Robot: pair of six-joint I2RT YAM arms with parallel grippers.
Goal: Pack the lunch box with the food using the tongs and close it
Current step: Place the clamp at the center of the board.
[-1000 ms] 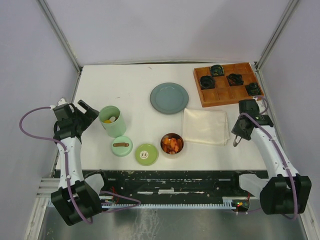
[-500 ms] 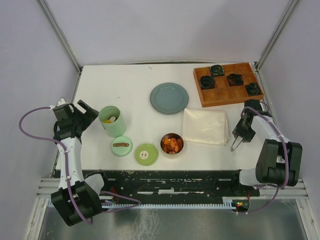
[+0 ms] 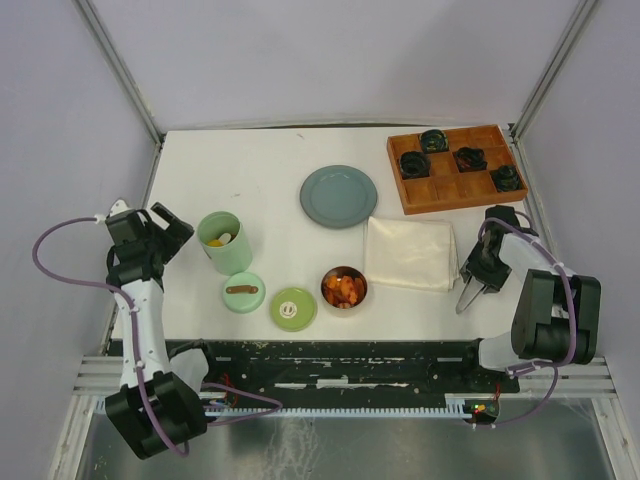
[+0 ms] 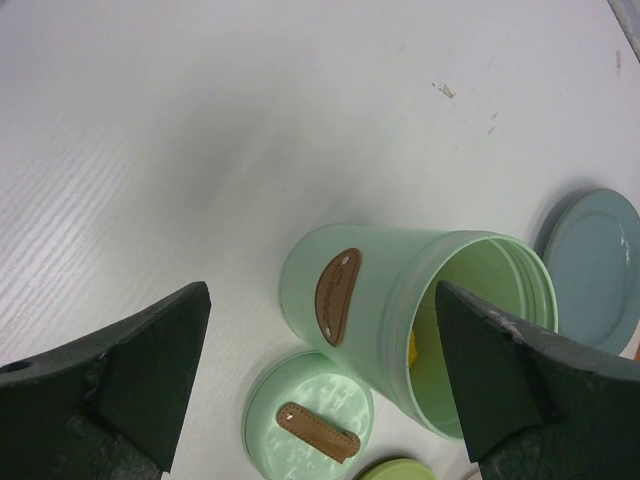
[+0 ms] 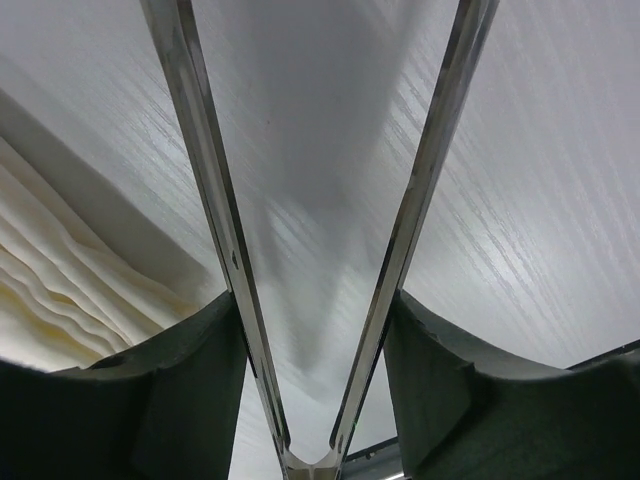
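While both lids lie off their vessels, I list the hazards as I judge them.

1. Right gripper: pads pressed on the outer sides of both arms of the tongs, low by the hinge, with the arms splayed in a V.
   - Location: right of the cream cloth, close to the table's right edge, hinge toward the near edge. I cannot tell whether the tips touch down.
   - Risk: sprung steel held so low could twist out, skate off the right edge, or snag the cloth folds.
2. Left gripper: jaws fully apart and empty, just left of the canister, which stands upright and uncapped.
   - Risk: a careless sweep could tip it and spill its contents.
3. Flat lid, lime lid and steel bowl heaped with food, set in a close row near me.
   - Risk: reaching for one lid could shove its neighbour or the bowl.
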